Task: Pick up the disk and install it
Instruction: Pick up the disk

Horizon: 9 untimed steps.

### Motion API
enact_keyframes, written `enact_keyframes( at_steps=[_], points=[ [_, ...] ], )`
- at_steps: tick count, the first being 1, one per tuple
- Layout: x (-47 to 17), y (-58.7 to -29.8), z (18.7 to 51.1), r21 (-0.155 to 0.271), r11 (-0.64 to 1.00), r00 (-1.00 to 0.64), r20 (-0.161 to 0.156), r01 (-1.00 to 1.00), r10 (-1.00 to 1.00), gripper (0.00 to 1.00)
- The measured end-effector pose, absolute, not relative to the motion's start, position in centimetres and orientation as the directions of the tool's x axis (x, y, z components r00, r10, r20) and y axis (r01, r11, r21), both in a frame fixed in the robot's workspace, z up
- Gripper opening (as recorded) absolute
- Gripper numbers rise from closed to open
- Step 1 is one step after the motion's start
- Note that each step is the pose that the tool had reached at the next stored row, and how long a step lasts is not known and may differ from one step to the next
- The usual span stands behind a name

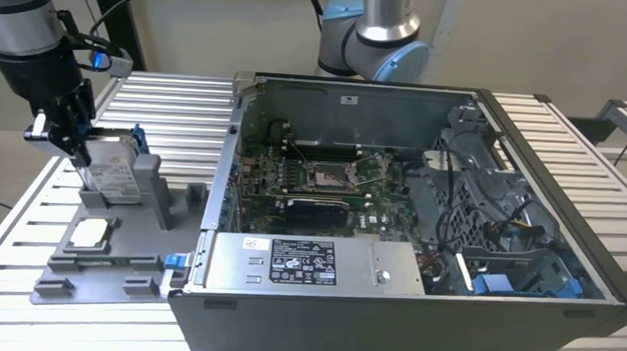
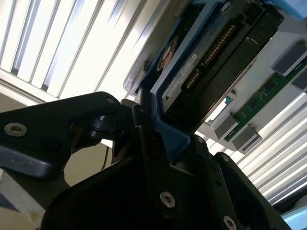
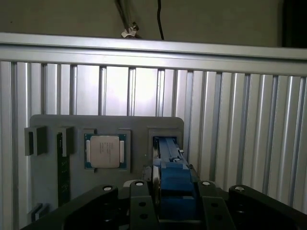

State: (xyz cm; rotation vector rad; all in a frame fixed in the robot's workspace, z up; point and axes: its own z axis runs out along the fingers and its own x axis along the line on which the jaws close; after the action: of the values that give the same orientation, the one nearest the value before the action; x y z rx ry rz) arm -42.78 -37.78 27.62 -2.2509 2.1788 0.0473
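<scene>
Gripper [image 1: 79, 156] pinched on the blue bracket of the disk [image 1: 113, 179]. Disk stands on edge in grey fixture [image 1: 87, 281] at the exterior view's left, long axis near vertical, directly below gripper. Open PC case [image 1: 392, 322] lies to its right.

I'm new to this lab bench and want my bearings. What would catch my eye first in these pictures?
The large grey open computer case with its green circuit board dominates the middle of the exterior view. On that view's left, the black gripper is closed on the blue-framed silver metal disk, which stands upright at a grey plastic tray that also holds a small square silver chip.
</scene>
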Motion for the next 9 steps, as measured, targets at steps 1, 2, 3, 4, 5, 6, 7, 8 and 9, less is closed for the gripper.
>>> enact_keyframes(
  at_steps=[1,2,3,4,5,6,7,8,9],
  points=[
    [-42.78,-37.77,27.61,0.015,-0.033,0.032,-0.028,-0.999,-0.999,0.0],
    [-42.78,-37.77,27.61,0.015,-0.033,0.032,-0.028,-0.999,-0.999,0.0],
    [-42.78,-37.76,27.61,0.015,-0.033,0.032,-0.028,-0.999,-0.999,0.0],
    [-42.78,-37.76,27.61,0.015,-0.033,0.032,-0.028,-0.999,-0.999,0.0],
    [-42.78,-37.75,27.61,0.015,-0.033,0.032,-0.028,-0.999,-0.999,0.0],
    [-42.78,-37.75,27.62,0.015,-0.033,0.032,-0.028,-0.999,-0.999,0.0],
    [-42.78,-37.74,27.61,0.015,-0.033,0.032,-0.028,-0.999,-0.999,0.0],
    [-42.78,-37.74,27.62,0.015,-0.033,0.032,-0.028,-0.999,-0.999,0.0],
    [-42.78,-37.74,27.61,0.015,-0.033,0.032,-0.027,-0.999,-0.999,0.0]
  ],
)
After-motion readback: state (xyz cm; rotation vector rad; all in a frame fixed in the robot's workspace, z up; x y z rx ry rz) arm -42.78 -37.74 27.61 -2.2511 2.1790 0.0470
